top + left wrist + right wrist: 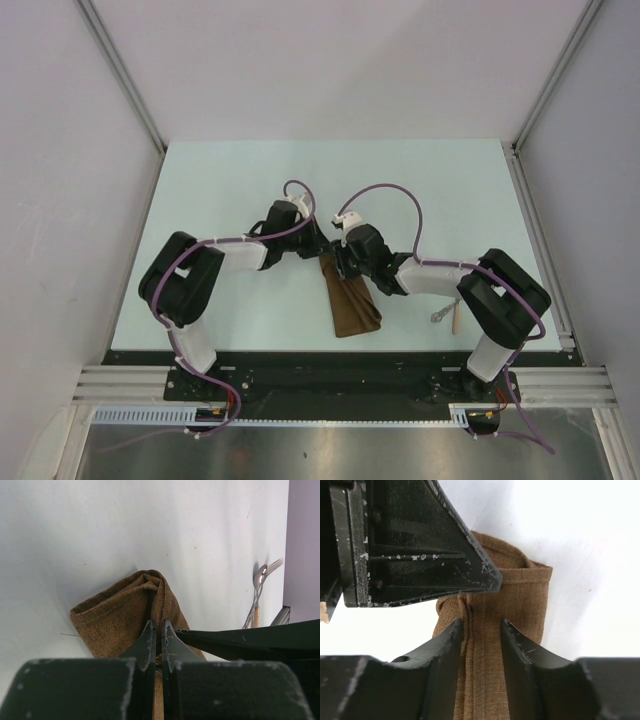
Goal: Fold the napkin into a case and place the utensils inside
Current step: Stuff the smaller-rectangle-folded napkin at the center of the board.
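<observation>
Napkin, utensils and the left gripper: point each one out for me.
napkin (115, 612): left wrist view, on the folded cloth's upper face.
utensils (259, 576): left wrist view, on the spoon's bowl.
left gripper (157, 628): left wrist view, between its fingertips, shut on the napkin.

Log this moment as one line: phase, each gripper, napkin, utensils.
phase: folding napkin | left gripper: shut on napkin's far end | right gripper: open, astride napkin | utensils: on table, outside napkin

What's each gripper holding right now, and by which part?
The left gripper pinches the napkin by a raised fold near one end; the right gripper straddles it, open.
</observation>
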Robot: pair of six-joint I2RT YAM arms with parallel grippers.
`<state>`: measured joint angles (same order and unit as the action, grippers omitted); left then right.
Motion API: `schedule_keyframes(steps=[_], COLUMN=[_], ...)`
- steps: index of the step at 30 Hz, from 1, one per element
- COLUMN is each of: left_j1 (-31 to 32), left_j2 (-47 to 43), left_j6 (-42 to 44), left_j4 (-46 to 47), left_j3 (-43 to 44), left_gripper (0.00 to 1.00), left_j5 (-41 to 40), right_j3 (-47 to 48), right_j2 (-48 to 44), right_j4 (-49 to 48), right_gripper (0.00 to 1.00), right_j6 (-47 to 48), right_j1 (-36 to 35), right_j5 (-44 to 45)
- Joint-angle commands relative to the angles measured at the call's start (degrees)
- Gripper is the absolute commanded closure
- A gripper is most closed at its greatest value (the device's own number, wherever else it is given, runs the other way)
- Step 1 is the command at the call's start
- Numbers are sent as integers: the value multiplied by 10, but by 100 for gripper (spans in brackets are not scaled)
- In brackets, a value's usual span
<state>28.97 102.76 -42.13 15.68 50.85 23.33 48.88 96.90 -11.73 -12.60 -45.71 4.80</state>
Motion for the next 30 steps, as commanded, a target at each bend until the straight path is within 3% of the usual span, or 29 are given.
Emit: schedule_keyframes(steps=[1,11,20,30], left_j1=[-12,-18,-25,-30], left_j2=[-1,5,19,12], left_j6=[-10,-63,-107,-113], left_j4=[19,65,102,105], left_j3=[20,7,-1,-6], left_gripper=[100,100,100,100], left_j5=[29,81,110,112], right_j3=[31,57,21,20], right_j2=[-15,1,7,17], right_j4=[-3,0,-70,-83], right_gripper=[56,50,62,64], right_j6=[36,88,153,181], right_j1=[-5,-20,-74,-90], right_j5=[28,39,178,205])
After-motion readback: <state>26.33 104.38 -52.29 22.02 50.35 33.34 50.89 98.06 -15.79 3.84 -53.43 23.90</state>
